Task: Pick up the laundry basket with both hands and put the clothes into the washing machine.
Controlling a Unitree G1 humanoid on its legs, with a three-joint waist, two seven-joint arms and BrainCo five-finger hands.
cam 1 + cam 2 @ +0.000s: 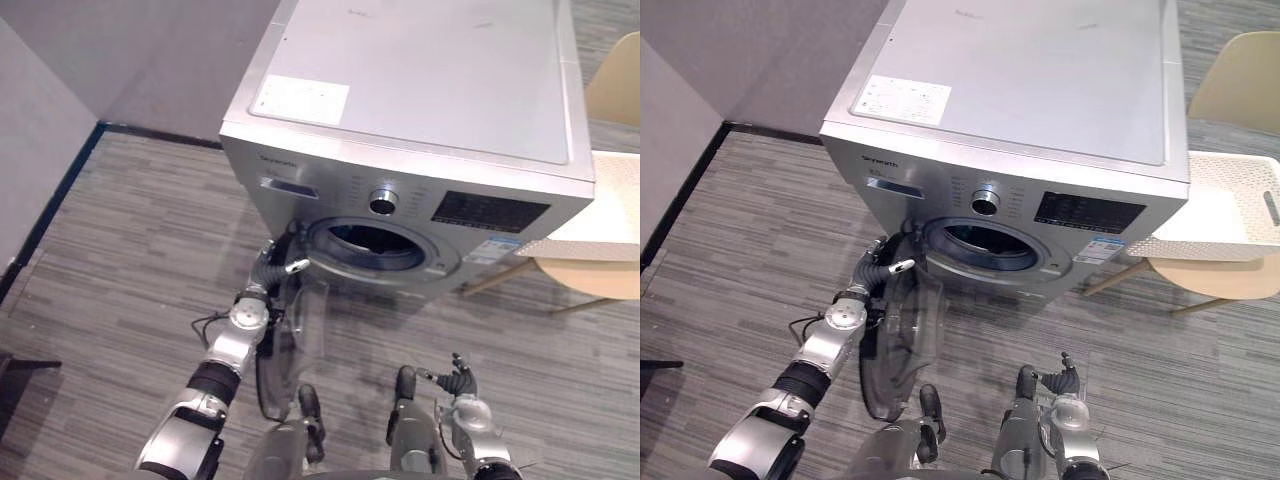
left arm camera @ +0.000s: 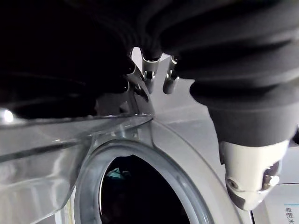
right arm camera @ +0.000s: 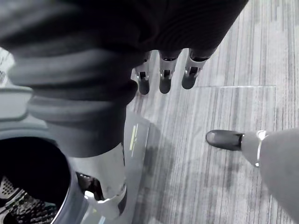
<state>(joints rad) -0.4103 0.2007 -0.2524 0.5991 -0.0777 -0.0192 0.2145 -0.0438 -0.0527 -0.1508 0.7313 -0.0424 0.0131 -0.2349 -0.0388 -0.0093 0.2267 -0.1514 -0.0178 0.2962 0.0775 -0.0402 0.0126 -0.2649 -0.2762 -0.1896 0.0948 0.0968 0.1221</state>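
The silver washing machine (image 1: 420, 90) stands ahead with its round door (image 1: 895, 345) swung open toward me. My left hand (image 1: 880, 268) is at the door's upper edge beside the drum opening (image 1: 372, 245), fingers (image 2: 148, 74) straight, holding nothing. In the left wrist view a bit of teal cloth (image 2: 114, 173) lies inside the dark drum. The white perforated laundry basket (image 1: 1230, 205) rests on a beige chair (image 1: 1240, 90) to the right of the machine. My right hand (image 1: 1065, 378) hangs low over the floor, open and empty, well apart from the basket.
A grey wall with a dark skirting (image 1: 50, 200) runs along the left. A dark object (image 1: 20, 370) lies on the floor at the far left. Striped grey floor (image 1: 130, 250) spreads out before the machine.
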